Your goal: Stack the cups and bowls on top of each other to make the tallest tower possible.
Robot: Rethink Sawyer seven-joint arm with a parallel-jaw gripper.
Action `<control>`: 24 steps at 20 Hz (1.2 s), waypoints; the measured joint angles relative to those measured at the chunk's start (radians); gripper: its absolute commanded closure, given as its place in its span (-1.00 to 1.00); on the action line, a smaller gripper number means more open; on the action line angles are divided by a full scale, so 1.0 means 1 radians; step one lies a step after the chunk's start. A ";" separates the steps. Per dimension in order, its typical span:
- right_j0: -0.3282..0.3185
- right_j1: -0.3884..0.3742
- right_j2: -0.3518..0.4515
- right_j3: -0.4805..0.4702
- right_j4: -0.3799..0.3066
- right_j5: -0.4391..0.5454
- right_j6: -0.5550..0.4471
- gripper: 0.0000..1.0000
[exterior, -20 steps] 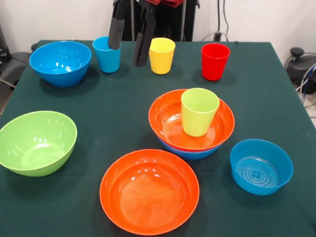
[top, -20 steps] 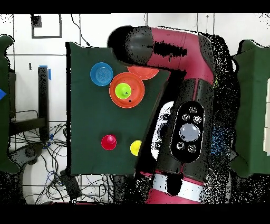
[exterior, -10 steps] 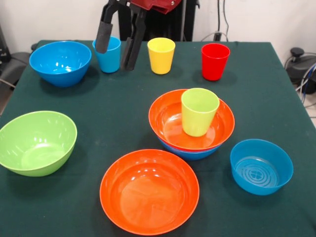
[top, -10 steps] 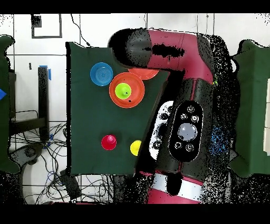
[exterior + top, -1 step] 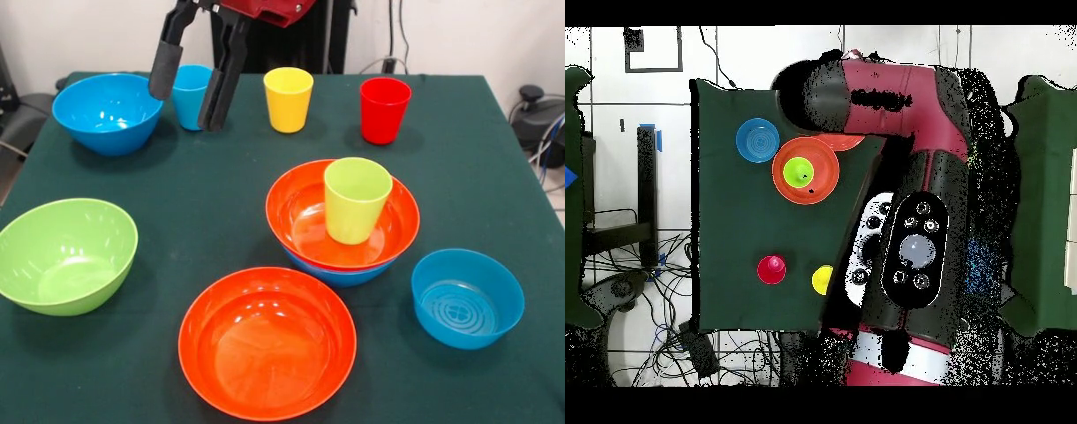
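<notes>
In the front view my gripper (image 5: 186,106) is open, one black finger (image 5: 164,69) left of the blue cup (image 5: 191,90) and the other to its right, not touching it. A yellow cup (image 5: 289,99) and a red cup (image 5: 385,109) stand in the same far row. At centre the tower is a lime green cup (image 5: 356,199) upright in an orange bowl (image 5: 300,221), which is nested in a blue bowl (image 5: 340,274). In the overhead view the arm hides the gripper, while the green cup (image 5: 799,172) shows in its orange bowl (image 5: 820,185).
A loose orange bowl (image 5: 267,342) lies near the front. A lime green bowl (image 5: 64,254) sits at the left, a deep blue bowl (image 5: 108,110) at the far left, and a smaller blue bowl (image 5: 466,297) at the right. The arm (image 5: 905,200) covers one side of the table from above.
My gripper has moved left in the front view, from between the blue and yellow cups to straddling the blue cup. It stays open. The cups and bowls have not moved.
</notes>
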 measured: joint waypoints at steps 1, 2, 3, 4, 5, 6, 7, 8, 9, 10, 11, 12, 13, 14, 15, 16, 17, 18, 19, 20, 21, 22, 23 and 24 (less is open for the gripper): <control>0.000 -0.002 0.001 0.002 -0.004 -0.007 0.000 -1.00; 0.000 -0.005 0.002 0.005 -0.010 -0.019 0.000 -1.00; 0.000 -0.007 0.004 0.007 -0.014 -0.024 0.000 -1.00; 0.000 -0.006 0.004 0.007 -0.016 -0.027 0.000 -1.00; 0.000 -0.006 0.005 0.007 -0.018 -0.030 0.000 -1.00; 0.000 -0.006 0.007 0.007 -0.020 -0.030 0.000 -1.00; 0.000 -0.005 0.008 0.007 -0.022 -0.030 0.000 -1.00; 0.000 -0.004 0.009 0.007 -0.023 -0.030 0.000 -1.00; 0.000 -0.003 0.011 0.007 -0.026 -0.030 0.000 -1.00; 0.000 -0.003 0.012 0.007 -0.028 -0.030 0.000 -1.00; 0.000 -0.003 0.012 0.007 -0.031 -0.030 0.000 -1.00; 0.000 -0.003 0.014 0.008 -0.039 -0.030 0.000 -1.00; 0.000 -0.003 0.014 0.008 -0.044 -0.030 0.000 -1.00; 0.000 -0.003 0.014 0.008 -0.047 -0.031 0.000 -1.00; 0.000 -0.003 0.016 0.010 -0.063 -0.037 0.000 -1.00; 0.000 -0.003 0.017 0.011 -0.068 -0.040 0.000 -1.00; 0.000 -0.003 0.017 0.012 -0.073 -0.043 0.000 -1.00; 0.000 -0.003 0.018 0.013 -0.079 -0.047 0.000 -1.00; 0.000 -0.003 0.019 0.016 -0.088 -0.054 0.000 -1.00; -0.001 -0.003 0.020 0.018 -0.093 -0.058 0.000 -1.00; -0.002 -0.002 0.021 0.019 -0.099 -0.059 0.000 -1.00; -0.003 -0.001 0.022 0.019 -0.100 -0.059 0.000 -1.00; -0.004 -0.001 0.023 0.019 -0.100 -0.059 0.000 -1.00; -0.006 0.000 0.024 0.019 -0.100 -0.058 0.000 -1.00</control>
